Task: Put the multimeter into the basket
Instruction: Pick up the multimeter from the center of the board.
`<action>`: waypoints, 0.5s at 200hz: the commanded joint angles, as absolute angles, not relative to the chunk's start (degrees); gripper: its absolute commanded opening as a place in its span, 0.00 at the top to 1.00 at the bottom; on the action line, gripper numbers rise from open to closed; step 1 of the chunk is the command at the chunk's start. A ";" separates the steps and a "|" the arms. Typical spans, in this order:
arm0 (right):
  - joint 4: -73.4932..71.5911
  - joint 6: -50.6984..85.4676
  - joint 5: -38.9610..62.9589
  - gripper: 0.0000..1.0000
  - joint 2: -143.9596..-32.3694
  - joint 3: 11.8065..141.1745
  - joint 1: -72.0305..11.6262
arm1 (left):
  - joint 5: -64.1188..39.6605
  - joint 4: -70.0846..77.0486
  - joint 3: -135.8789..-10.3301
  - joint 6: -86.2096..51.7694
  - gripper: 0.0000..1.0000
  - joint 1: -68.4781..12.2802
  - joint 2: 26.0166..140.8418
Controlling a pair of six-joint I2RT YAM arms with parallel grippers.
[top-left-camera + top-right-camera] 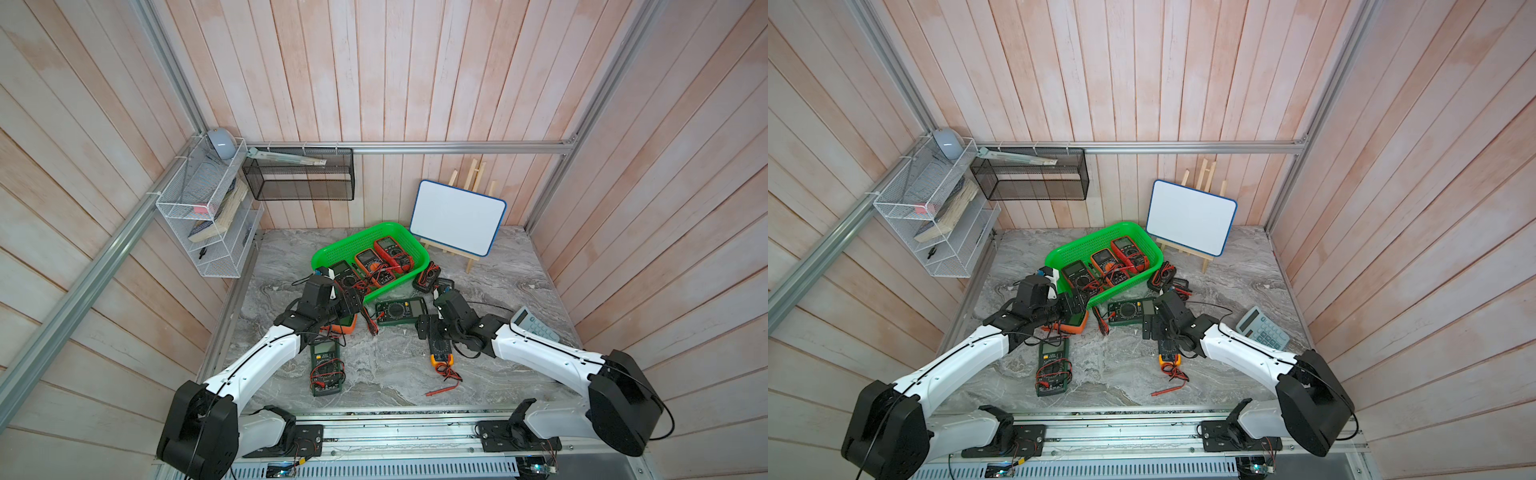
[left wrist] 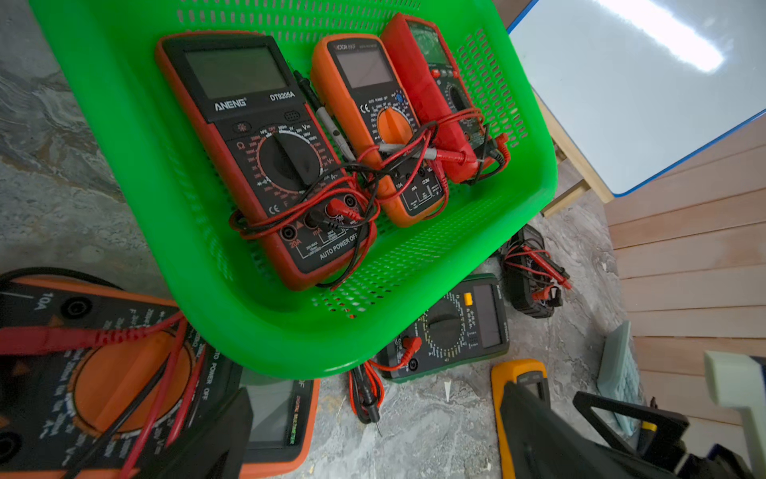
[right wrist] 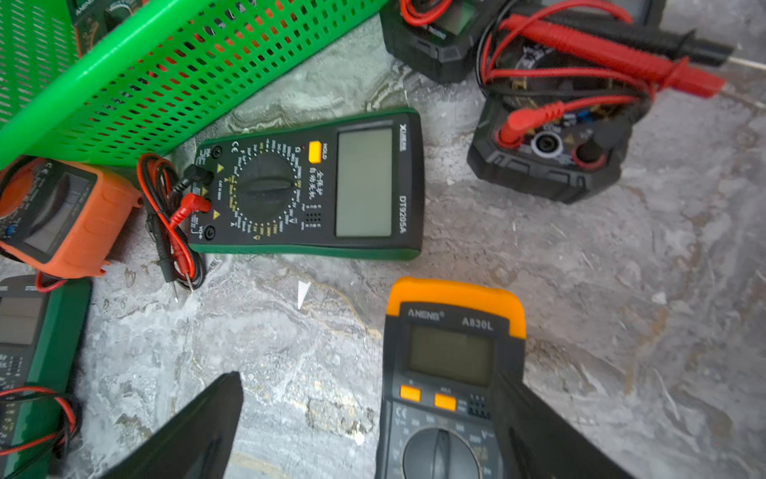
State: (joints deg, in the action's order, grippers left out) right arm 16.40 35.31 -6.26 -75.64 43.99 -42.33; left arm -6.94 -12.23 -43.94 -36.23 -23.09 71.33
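Right hand [image 3: 369, 375], fingers spread wide and empty, hangs over the yellow multimeter [image 3: 452, 352] lying on the bench [image 3: 621, 331]. A green multimeter [image 3: 306, 186] lies between it and the basket [image 1: 353, 243]. Left hand [image 2: 373, 385], also wide, hovers over an orange multimeter [image 2: 103, 373].

I'm seeing bright, even light; glare is streaking the whiteboard [image 2: 646, 83], and edges are bowing in both top views.

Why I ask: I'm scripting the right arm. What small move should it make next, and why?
Probably nudge the right gripper sideways to centre it over the yellow multimeter. Its jaws stand wide open, but one finger overlaps the meter's edge while the other hangs over bare table.
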 commanded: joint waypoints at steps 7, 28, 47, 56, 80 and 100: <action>16.19 37.60 -5.21 0.02 -74.58 44.03 -42.58 | -5.29 -12.91 -44.27 -35.31 0.00 -23.80 72.74; 14.24 38.23 -4.43 0.02 -74.96 44.50 -42.63 | -3.15 -15.12 -44.38 -34.99 0.00 -23.82 72.70; 13.40 37.67 -2.70 0.02 -75.91 45.73 -42.65 | -1.03 -17.67 -44.14 -36.74 0.00 -23.81 71.76; 13.10 37.37 -2.05 0.02 -76.26 46.12 -42.73 | -0.04 -18.59 -43.52 -38.54 0.00 -23.82 71.01; 12.58 36.24 -1.56 0.02 -76.86 46.91 -42.72 | -0.39 -20.34 -41.28 -42.89 0.00 -23.82 67.80; 11.91 35.27 -1.74 0.02 -77.34 47.28 -42.72 | -1.17 -25.18 -40.17 -45.47 0.00 -23.90 65.68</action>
State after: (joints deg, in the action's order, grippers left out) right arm 13.32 36.73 -2.48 -76.31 45.36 -42.39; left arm -1.89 -19.00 -41.87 -40.88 -23.70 68.53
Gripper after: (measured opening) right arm 0.980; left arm 0.996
